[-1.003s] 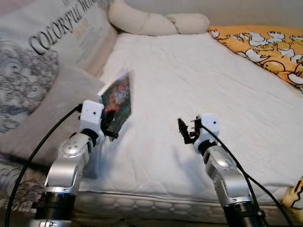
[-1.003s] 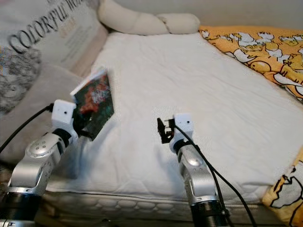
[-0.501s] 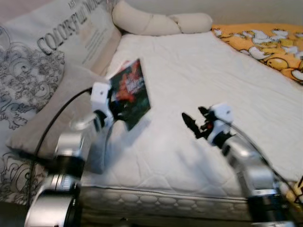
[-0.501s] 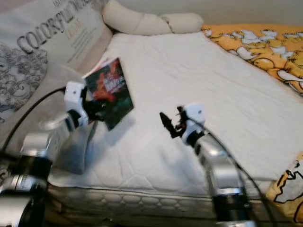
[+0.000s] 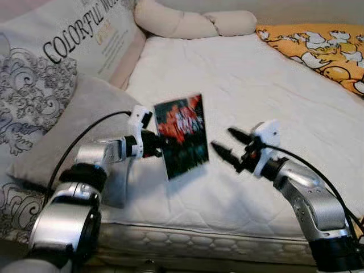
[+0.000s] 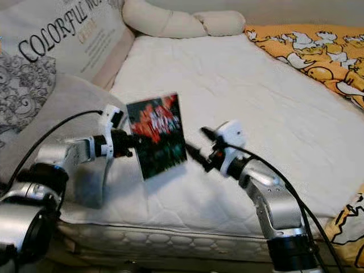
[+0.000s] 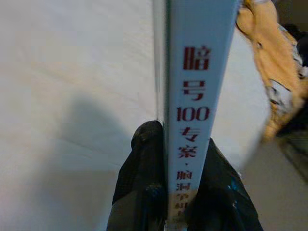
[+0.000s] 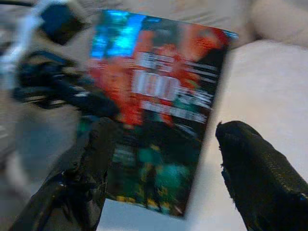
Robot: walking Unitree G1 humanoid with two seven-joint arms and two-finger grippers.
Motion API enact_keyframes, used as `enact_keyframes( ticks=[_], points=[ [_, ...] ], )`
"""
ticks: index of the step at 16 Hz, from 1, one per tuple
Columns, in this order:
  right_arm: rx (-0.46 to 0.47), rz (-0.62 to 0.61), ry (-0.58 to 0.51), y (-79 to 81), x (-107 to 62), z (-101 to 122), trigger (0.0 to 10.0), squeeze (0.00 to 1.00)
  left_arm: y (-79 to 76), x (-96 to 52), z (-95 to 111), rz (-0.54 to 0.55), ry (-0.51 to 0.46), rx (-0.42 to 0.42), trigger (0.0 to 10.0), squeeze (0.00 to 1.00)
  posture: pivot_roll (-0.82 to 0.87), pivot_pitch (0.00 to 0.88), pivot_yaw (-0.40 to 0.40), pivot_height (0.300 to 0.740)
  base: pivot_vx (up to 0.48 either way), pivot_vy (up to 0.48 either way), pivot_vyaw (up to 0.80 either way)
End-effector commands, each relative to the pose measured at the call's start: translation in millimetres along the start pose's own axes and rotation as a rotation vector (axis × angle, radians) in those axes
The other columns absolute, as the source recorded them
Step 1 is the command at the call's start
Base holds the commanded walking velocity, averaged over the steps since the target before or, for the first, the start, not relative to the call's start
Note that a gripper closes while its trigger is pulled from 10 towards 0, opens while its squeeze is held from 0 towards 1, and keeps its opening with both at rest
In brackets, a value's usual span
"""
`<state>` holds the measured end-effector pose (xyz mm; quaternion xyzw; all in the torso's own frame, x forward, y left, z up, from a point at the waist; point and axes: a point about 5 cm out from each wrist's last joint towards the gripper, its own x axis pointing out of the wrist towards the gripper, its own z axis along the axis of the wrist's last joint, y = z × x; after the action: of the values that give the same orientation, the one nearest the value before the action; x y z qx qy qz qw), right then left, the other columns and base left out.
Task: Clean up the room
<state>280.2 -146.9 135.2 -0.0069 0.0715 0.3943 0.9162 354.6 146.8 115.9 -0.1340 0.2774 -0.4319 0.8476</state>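
Note:
A book [image 5: 182,135] with a dark red and green cover is held upright above the front of the white mattress [image 5: 244,85]. My left gripper [image 5: 157,147] is shut on its left edge; the left wrist view looks along the pale spine [image 7: 195,110] with red characters, pinched between the black fingers [image 7: 144,173]. My right gripper [image 5: 228,147] is open just right of the book, its tips pointing at the cover. In the right wrist view the cover [image 8: 159,120] lies ahead between the spread fingers [image 8: 255,173].
A grey cushion [image 5: 74,125] and a large printed pillow [image 5: 62,51] lie on the left. A cream knotted pillow [image 5: 193,23] sits at the bed's head. An orange duck-print blanket [image 5: 324,51] covers the right side. The mattress front edge [image 5: 199,247] is near me.
My left gripper has swung the book rightward toward the middle. The right gripper has turned toward the book and come close to its right edge. The camera has shifted too.

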Motion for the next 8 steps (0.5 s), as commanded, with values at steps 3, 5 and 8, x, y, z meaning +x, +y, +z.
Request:
enact_keyframes(
  ticks=[3, 5, 8],
  points=[
    [0.077, 0.145, 0.086, 15.6, -11.8, -7, 10.0, 0.0, -2.1, 0.1, 10, -0.066, 0.058, -0.028, 10.0, 0.0, -0.13, 0.0, 0.078, 0.74, 0.0, 0.0, 0.0],
    [0.095, 0.153, 0.107, 20.7, -20.4, -9, 10.0, 0.0, -4.0, 4.2, 10, -0.066, 0.099, -0.005, 10.0, 0.0, -0.14, 0.034, 0.086, 0.74, 0.0, 0.0, 0.0],
    [0.097, 0.121, 0.143, 27.5, -33.0, -14, 10.0, 0.0, -4.4, 11.0, 5, -0.026, 0.17, 0.046, 10.0, 0.0, -0.17, 0.081, 0.108, 0.74, 0.0, 0.0, 0.0]
  ],
)
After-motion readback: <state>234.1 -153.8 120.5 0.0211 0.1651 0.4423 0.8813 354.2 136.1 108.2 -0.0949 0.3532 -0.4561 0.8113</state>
